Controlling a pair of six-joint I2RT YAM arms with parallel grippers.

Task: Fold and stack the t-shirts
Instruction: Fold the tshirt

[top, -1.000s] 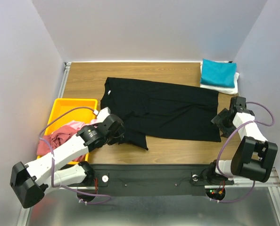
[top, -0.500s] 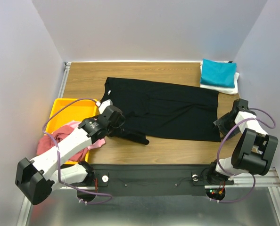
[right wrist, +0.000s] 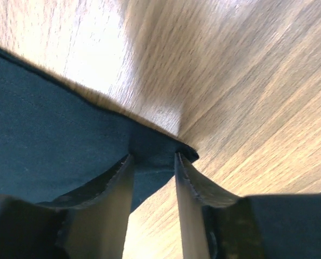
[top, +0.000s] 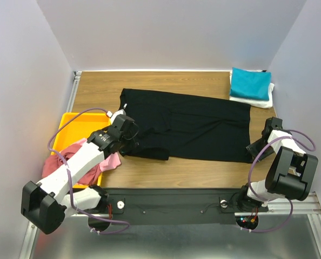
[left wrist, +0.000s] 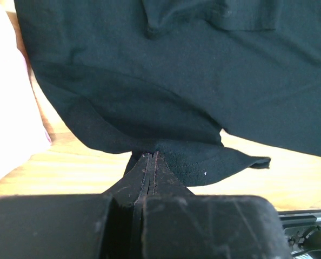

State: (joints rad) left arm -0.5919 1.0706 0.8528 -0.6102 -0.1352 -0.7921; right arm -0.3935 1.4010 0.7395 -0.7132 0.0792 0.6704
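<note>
Lifting inward since a second ago, the left pincer is clamping the near edge of the black t-shirt spread on the surface — the right pincer is straddling its corner, fingers apart.

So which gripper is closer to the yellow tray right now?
Left. The left gripper pinches the near edge of the black t-shirt just beside the yellow tray; the right gripper sits at the shirt's opposite corner.

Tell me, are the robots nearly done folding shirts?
Not yet. The teal shirt sits folded on the white shirt. The black shirt lies spread out, left gripper pinching its edge, right gripper open around a corner. The pink shirt and red shirt wait crumpled at the yellow tray.
</note>
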